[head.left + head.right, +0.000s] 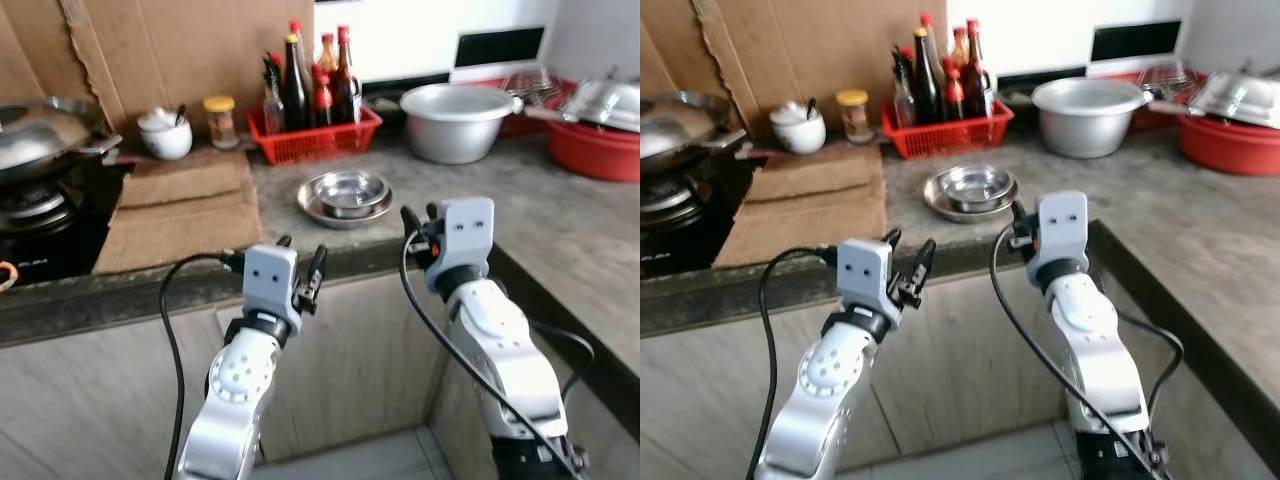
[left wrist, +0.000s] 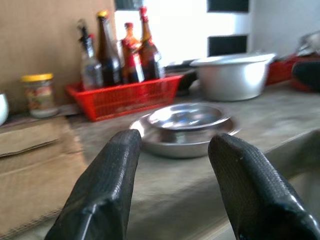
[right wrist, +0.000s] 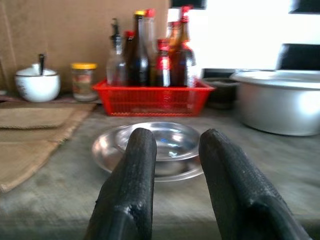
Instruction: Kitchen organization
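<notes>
We're facing the bench [image 1: 560,230] at its front edge, both arms raised just short of it. Largest to smallest: wok [image 1: 40,125] at the left end, big aluminium pot [image 1: 458,120] toward the back right, red basket of bottles [image 1: 315,135] along the back edge, then the steel bowl on its plate [image 1: 346,195] near the front edge, mid-bench. Bowl is round, no long axis. It lies straight ahead of the right gripper [image 1: 420,222], fingers narrowly apart, empty. Left gripper [image 1: 300,262] spread wider, empty, further off. Right arm looks nearer for the pick.
</notes>
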`<state>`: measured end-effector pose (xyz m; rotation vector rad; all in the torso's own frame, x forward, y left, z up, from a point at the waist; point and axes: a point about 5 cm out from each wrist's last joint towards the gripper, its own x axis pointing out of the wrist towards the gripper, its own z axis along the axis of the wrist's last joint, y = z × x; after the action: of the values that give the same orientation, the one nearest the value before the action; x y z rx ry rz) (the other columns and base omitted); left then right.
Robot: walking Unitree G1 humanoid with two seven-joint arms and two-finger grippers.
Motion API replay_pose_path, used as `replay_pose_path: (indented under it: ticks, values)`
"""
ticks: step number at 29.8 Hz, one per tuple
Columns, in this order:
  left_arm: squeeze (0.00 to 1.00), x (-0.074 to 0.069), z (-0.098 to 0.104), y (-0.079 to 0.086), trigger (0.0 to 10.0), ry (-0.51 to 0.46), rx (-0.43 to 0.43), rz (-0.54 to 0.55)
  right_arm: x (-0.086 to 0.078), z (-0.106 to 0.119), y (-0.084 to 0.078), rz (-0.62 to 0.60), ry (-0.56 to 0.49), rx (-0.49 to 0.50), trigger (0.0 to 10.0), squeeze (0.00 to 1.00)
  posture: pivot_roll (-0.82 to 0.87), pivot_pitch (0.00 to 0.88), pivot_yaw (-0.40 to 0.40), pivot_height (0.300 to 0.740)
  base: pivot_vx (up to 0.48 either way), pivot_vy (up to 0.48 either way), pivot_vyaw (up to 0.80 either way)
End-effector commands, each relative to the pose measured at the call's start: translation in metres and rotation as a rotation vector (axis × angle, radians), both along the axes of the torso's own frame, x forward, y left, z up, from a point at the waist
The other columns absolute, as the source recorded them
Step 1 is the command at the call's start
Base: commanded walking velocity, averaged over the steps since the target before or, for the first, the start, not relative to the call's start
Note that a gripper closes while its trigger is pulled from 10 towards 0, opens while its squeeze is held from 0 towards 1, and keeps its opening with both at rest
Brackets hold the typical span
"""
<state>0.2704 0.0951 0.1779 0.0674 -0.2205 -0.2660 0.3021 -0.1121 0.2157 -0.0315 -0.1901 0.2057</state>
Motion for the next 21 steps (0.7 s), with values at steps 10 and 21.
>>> replay_pose_path:
  ticks: [10,21]
  values:
    - [0.00,-0.0027,0.0036,-0.0057,10.0,-0.015,-0.017,-0.020,0.0021,0.0020,-0.0059,-0.014,0.003,0.001,10.0,0.00,0.02,0.032,-0.006,0.740,0.362,0.000,0.00]
    - [0.00,-0.0037,0.0001,-0.0078,10.0,0.002,-0.011,-0.011,0.0042,0.0057,-0.0065,0.013,-0.010,-0.011,10.0,0.00,0.02,0.030,-0.006,0.740,0.000,0.000,0.07]
